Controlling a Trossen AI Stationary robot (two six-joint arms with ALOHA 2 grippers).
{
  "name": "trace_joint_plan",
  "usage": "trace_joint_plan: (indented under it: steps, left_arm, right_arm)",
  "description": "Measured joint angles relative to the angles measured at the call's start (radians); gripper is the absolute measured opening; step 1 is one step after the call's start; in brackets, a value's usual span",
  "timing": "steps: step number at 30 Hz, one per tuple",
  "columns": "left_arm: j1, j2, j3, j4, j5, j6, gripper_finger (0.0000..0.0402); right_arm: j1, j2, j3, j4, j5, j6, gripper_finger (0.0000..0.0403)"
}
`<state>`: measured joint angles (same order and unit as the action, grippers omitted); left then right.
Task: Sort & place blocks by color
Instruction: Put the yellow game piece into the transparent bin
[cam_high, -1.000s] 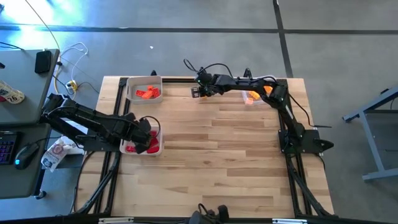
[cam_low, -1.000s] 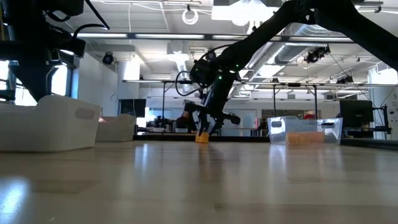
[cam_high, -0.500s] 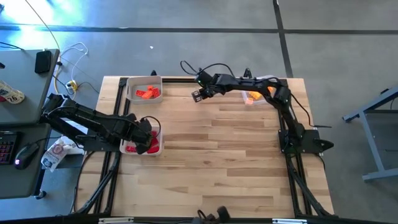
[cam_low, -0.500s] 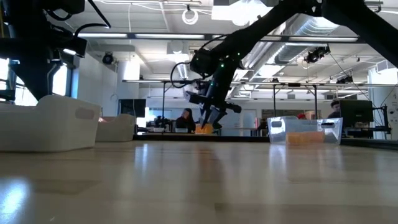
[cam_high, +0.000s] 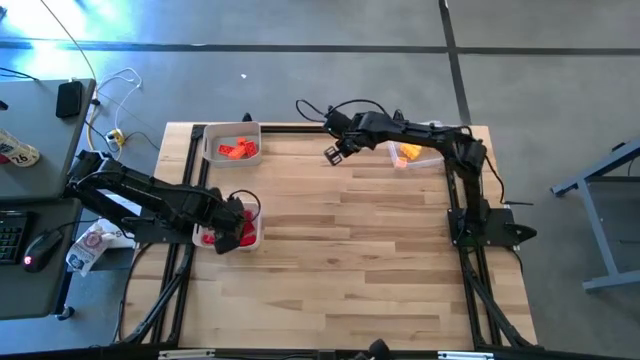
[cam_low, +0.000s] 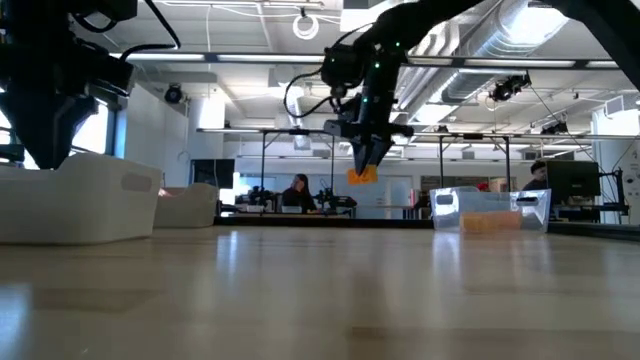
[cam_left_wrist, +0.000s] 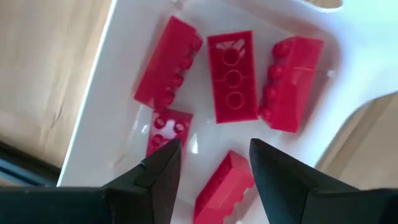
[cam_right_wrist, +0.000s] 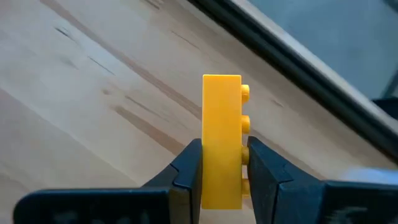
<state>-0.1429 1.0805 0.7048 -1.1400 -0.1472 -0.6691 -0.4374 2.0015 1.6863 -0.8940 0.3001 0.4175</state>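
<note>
Yellow block (cam_right_wrist: 222, 140) between right gripper (cam_right_wrist: 222, 168) fingers.

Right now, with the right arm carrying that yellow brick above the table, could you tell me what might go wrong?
1. The right pincer grips the yellow brick only by one end, well above the table, so a jolt might tip it free.
2. A tray with yellow bricks shows, but it could land in the orange tray.
3. The left pincer hangs open just above the red bricks and may knock them.
</note>
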Motion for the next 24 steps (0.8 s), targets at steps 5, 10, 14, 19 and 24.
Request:
trace_joint_plan:
  steps: [5, 10, 14, 19, 24]
  left_arm:
    - [0.0, -0.015, 0.0, 0.055, 0.021, 0.047, 0.0175]
    - [0.0, -0.073, 0.001, 0.129, 0.064, 0.104, 0.0175]
    - [0.0, -0.143, 0.001, 0.189, 0.068, 0.155, 0.0175]
    - [0.0, -0.242, 0.001, 0.243, 0.068, 0.176, 0.0175]
    - [0.001, -0.336, 0.001, 0.298, 0.05, 0.183, 0.0175]
  right_arm:
    - [0.0, -0.062, 0.0, -0.103, 0.073, 0.0, 0.007]
    - [0.0, -0.108, 0.0, -0.215, 0.155, 0.026, 0.007]
    - [-0.004, -0.128, 0.0, -0.316, 0.225, 0.066, 0.007]
    - [-0.018, -0.129, 0.0, -0.445, 0.297, 0.154, 0.007]
    - [-0.038, -0.129, 0.0, -0.541, 0.356, 0.238, 0.007]
